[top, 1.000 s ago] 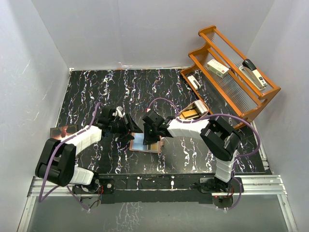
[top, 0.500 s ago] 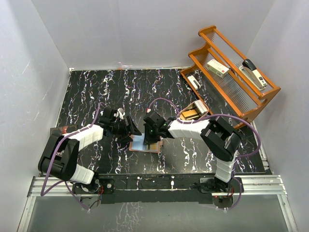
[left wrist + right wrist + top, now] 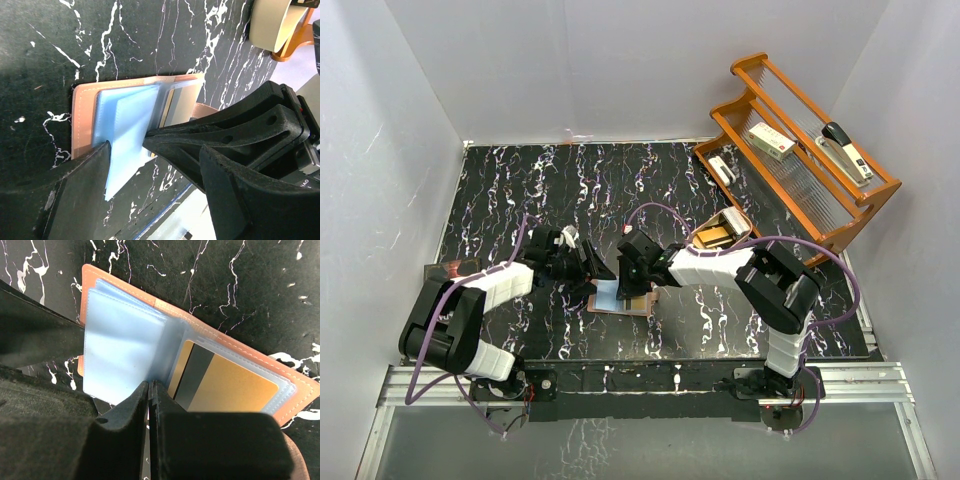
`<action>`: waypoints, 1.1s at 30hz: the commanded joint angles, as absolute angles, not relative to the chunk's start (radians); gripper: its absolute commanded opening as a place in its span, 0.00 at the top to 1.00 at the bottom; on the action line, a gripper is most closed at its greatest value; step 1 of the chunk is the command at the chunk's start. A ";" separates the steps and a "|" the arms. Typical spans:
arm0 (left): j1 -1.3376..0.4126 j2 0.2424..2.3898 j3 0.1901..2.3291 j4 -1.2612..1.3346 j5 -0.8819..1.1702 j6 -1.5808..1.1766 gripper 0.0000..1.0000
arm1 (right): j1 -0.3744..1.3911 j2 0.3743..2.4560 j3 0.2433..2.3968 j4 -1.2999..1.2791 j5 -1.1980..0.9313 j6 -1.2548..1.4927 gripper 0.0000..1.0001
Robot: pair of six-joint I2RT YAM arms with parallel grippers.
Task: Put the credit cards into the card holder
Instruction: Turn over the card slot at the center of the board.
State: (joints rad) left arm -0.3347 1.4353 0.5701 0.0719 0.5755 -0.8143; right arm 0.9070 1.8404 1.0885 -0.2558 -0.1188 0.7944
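Black tabletop with white veining (image 3: 520, 190), white walls on three sides.

Reddish-brown leather card holder (image 3: 610, 300) lies open and flat near the front edge of the tabletop, midway between the two arms. Its light-blue translucent plastic leaves (image 3: 120, 350) are fanned over its left half. Cannot tell whether a card sits in those leaves.

Orange-gold card with a dark stripe (image 3: 230, 390) sits in a clear pocket on the holder's right half.

Right gripper (image 3: 149, 390) is over the holder's centre fold, fingers pressed together with their tips at the edge of the blue leaves. Cannot tell whether a leaf is caught between them.

Left gripper (image 3: 592, 268) is at the holder's left side, fingers wide apart with nothing between them. One fingertip (image 3: 97, 155) overlaps the edge of the blue leaves.

Tan oval dish (image 3: 735, 222) stands right of and behind the holder. Orange-brown wooden rack (image 3: 800, 190) is beyond the dish. Dark booklet with an orange picture (image 3: 450, 270) lies well left of the holder.
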 commanded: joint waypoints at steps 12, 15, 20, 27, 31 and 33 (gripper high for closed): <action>-0.336 1.386 0.555 0.216 0.747 -0.984 0.39 | 0.910 1.782 1.046 -0.237 -0.089 0.715 0.87; -0.337 1.392 0.558 0.212 0.751 -0.987 0.41 | 0.910 1.776 1.056 -0.249 -0.088 0.693 0.83; -0.345 1.401 0.540 0.247 0.747 -1.012 0.46 | 0.910 1.755 1.047 -0.258 -0.071 0.672 0.71; -0.365 1.411 0.560 0.247 0.746 -1.026 0.46 | 0.910 1.683 1.054 -0.312 -0.019 0.634 0.66; -0.389 1.410 0.571 0.259 0.733 -1.041 0.44 | 0.910 1.629 1.050 -0.325 0.010 0.620 0.61; -0.403 1.419 0.582 0.256 0.724 -1.043 0.44 | 0.909 1.597 1.045 -0.333 0.033 0.613 0.60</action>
